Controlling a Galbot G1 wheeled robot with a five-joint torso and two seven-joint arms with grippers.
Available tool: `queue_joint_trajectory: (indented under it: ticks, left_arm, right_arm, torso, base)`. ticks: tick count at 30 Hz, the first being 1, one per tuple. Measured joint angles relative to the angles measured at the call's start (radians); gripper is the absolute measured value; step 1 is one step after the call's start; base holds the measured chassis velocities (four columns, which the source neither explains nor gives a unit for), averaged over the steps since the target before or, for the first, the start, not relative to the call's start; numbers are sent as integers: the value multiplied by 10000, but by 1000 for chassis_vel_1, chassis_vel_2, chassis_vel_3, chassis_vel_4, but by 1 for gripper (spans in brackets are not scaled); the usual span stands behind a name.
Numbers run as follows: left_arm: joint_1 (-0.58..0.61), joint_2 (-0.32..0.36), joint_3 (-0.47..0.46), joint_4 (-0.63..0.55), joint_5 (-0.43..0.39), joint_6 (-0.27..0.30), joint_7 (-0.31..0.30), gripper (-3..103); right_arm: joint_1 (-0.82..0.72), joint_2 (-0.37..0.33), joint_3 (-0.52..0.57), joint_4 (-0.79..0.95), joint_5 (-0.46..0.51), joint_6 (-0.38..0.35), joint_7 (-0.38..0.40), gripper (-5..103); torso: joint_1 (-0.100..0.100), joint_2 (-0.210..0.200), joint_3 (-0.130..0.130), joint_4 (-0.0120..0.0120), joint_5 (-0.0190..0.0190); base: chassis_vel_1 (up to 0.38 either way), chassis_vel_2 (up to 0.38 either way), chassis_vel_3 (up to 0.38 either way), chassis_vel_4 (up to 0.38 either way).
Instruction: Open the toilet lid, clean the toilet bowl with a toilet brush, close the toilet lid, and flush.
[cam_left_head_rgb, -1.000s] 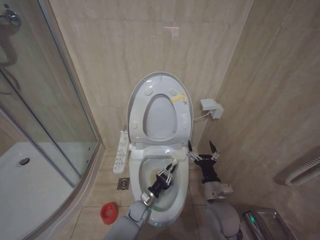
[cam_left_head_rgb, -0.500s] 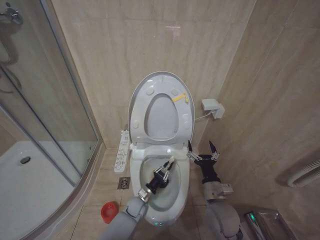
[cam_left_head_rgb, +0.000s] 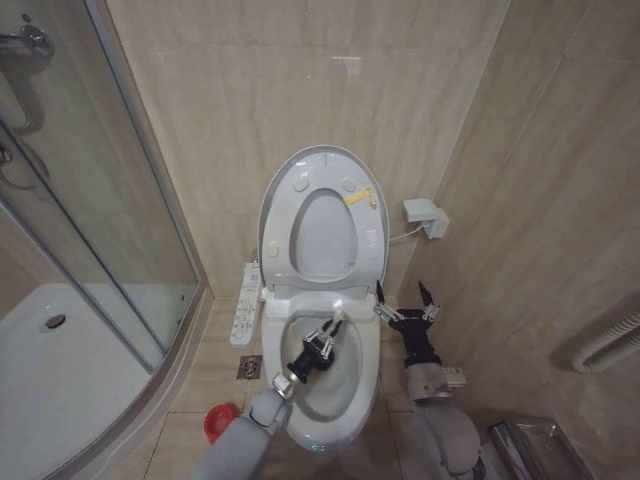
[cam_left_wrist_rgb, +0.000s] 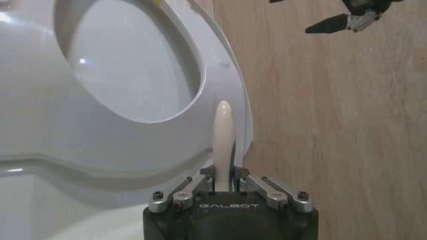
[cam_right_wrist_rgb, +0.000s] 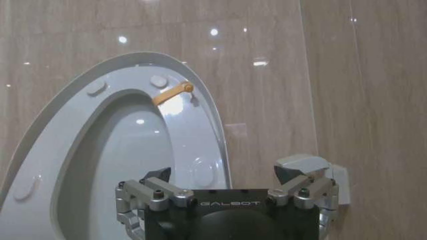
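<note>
My left claw (cam_left_head_rgb: 327, 335) covers the brush's (cam_left_wrist_rgb: 223, 131) lower handle, so I cannot make out its bristle head. My left arm (cam_left_head_rgb: 245, 440) partly hides the red cup (cam_left_head_rgb: 212, 424). The shower tray (cam_left_head_rgb: 60, 370) runs off the frame.

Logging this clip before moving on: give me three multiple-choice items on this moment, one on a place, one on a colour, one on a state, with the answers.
1. Where is the left gripper?
A. over the toilet bowl
B. beside the shower tray
C. at the wall box

2. What colour is the small cup on the floor?
A. blue
B. red
C. white

3. How does the toilet lid stand?
A. shut
B. raised against the wall
C. taken off

Answers: 1 A, it holds the toilet brush handle above the basin. 2 B, red beside the toilet base. 3 B, lid and seat both stand upright.
</note>
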Motion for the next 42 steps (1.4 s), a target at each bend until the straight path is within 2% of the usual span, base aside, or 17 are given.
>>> queue_joint_trajectory:
  ticks: [6, 7, 9, 11, 16, 20, 21, 23, 24, 25, 29, 31, 32, 39, 42]
  left_arm:
    - [67, 64, 192, -755, -52, 224, -15, 18]
    - [82, 35, 218, -945, -64, 258, -26, 18]
    - [94, -7, 271, -1007, -71, 277, -33, 18]
    - [81, -161, 371, -847, -74, 274, -17, 18]
    - [-140, -309, 314, -112, -92, 134, 129, 18]
    - [-325, -194, 115, 373, -120, 26, 220, 18]
    - [-346, -70, 60, 490, -233, 3, 229, 18]
    - [-339, 6, 26, 478, -338, -23, 232, 18]
    - [-282, 86, -28, 318, -403, -27, 234, 18]
    - [-207, 153, -82, 146, -419, -8, 233, 18]
    - [136, 355, -197, -917, -492, 368, 64, 18]
    - [372, 442, -334, -1603, -542, 579, -105, 18]
    - [535, 493, -397, -1952, -558, 724, -223, 18]
    - [1262, 662, -844, -3556, -585, 1215, -766, 18]
    - [1834, 846, -1209, -4654, -573, 1523, -1081, 18]
  right_arm:
    - [1, 0, 0, 0, 0, 0, 0, 100]
    - [0, 0, 0, 0, 0, 0, 0, 100]
    - [0, -1, 1, 0, 0, 0, 0, 100]
    - [0, 0, 1, 0, 0, 0, 0, 100]
    - [1, 0, 0, 0, 0, 0, 0, 100]
    - [0, 0, 1, 0, 0, 0, 0, 100]
    - [0, -1, 2, 0, 0, 0, 0, 100]
    - [-1, 0, -2, 0, 1, -1, -2, 100]
    - [0, 0, -2, 0, 0, 0, -1, 100]
    - [0, 0, -1, 0, 0, 0, 0, 100]
    - [0, 0, 0, 0, 0, 0, 0, 100]
    - [0, 0, 0, 0, 0, 0, 0, 100]
    - [0, -1, 0, 0, 0, 0, 0, 100]
    - [0, 0, 0, 0, 0, 0, 0, 100]
    - [0, 0, 1, 0, 0, 0, 0, 100]
  torso:
    - [13, -13, 10, -5, -14]
    - [10, -11, 5, -6, 2]
    - [9, -9, 5, -1, 5]
    - [7, -7, 4, -1, -3]
    - [-2, 7, -6, 4, 14]
    - [-6, 15, -11, 4, 21]
    - [-6, 13, -10, 13, 24]
    - [-4, 9, -5, 16, 20]
    - [1, 1, 0, 5, -4]
    - [4, -4, 3, -1, -9]
    - [13, -12, 10, -2, -11]
    - [6, -7, 3, -3, 8]
    - [7, -8, 5, 4, 5]
    - [3, -3, 2, 3, 5]
    - [3, -2, 1, 3, 6]
  base:
    - [0, 0, 0, 0]
    - [0, 0, 0, 0]
    - [0, 0, 0, 0]
    - [0, 0, 0, 0]
    - [0, 0, 0, 0]
    - [0, 0, 0, 0]
    - [0, 0, 0, 0]
    - [0, 0, 0, 0]
    - [0, 0, 0, 0]
    - [0, 0, 0, 0]
    - [0, 0, 0, 0]
    - [0, 0, 0, 0]
    - [0, 0, 0, 0]
    - [0, 0, 0, 0]
    - [0, 0, 0, 0]
